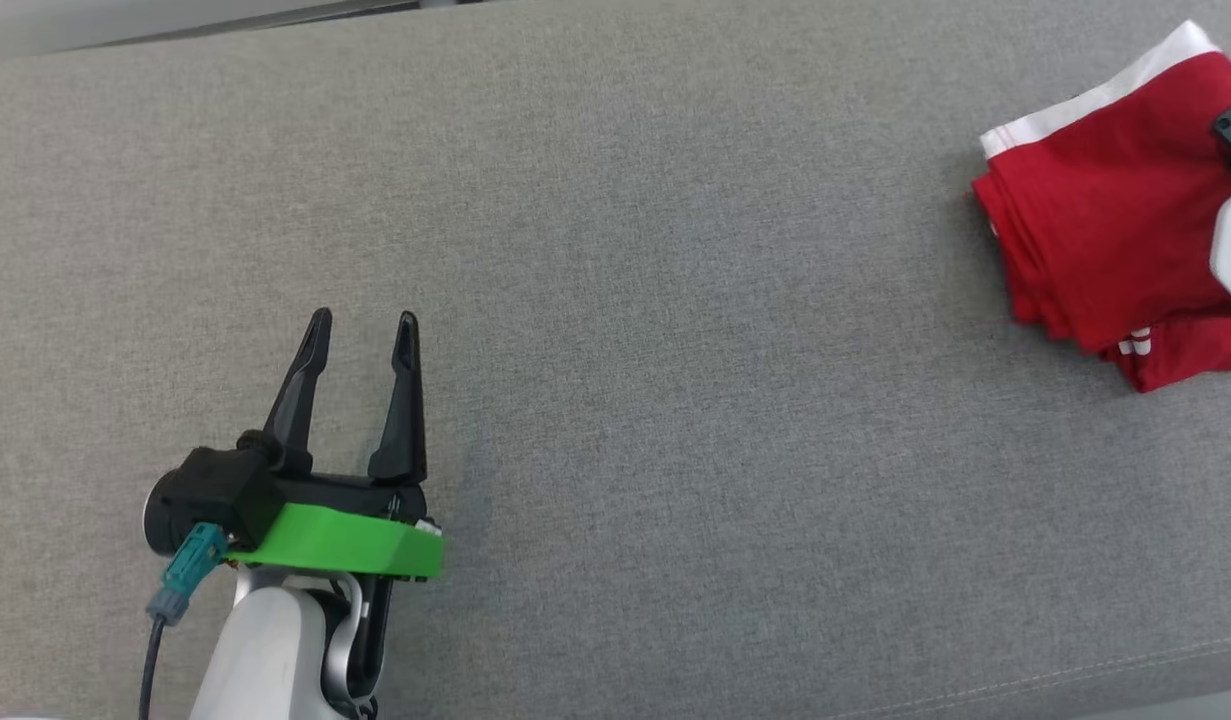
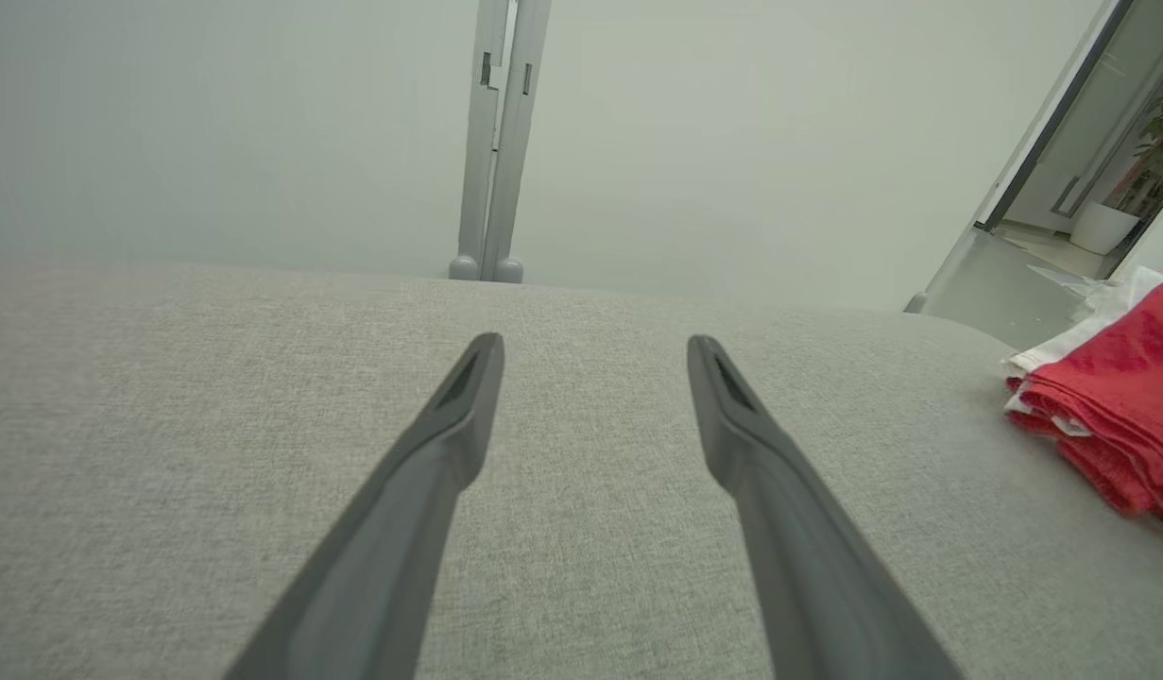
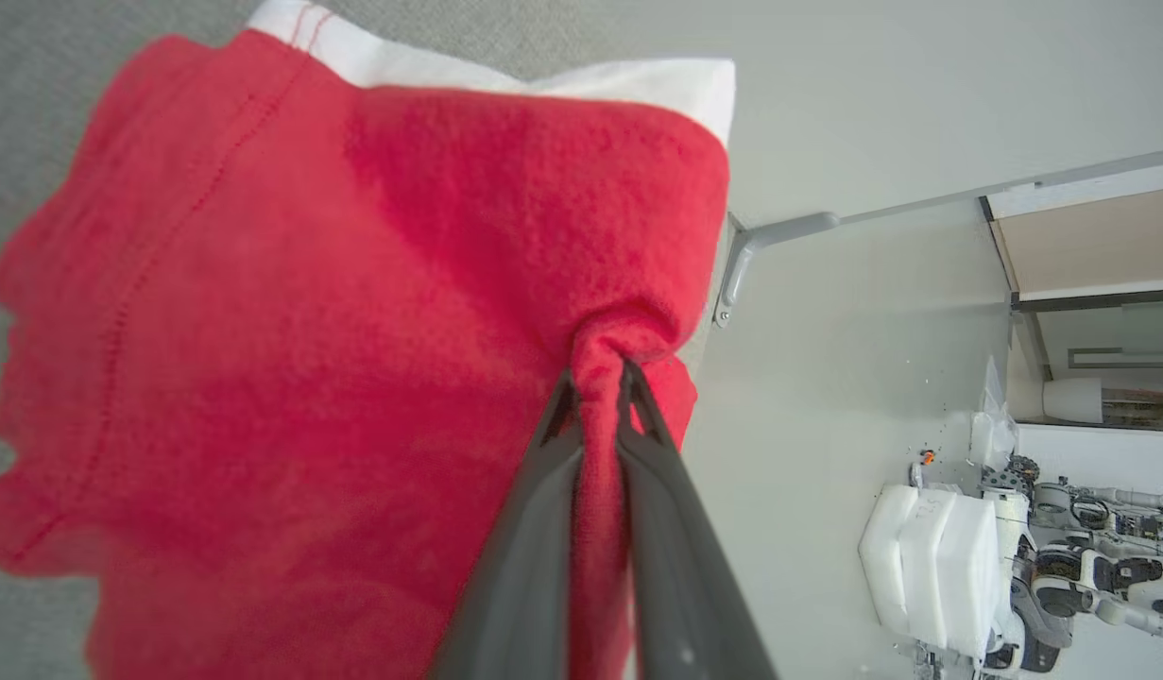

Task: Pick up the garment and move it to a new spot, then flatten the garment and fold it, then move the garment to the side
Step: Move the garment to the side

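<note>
Head view: a folded red garment (image 1: 1105, 230) with a white band is seen at the far right of the grey fabric-covered counter (image 1: 675, 300), well apart from the left end effector (image 1: 363, 320) at the lower left, whose fingers are held spread over bare cloth. A bunched fold of the garment is pinched by the right end effector (image 3: 597, 378), its fingers pressed almost together.
</note>
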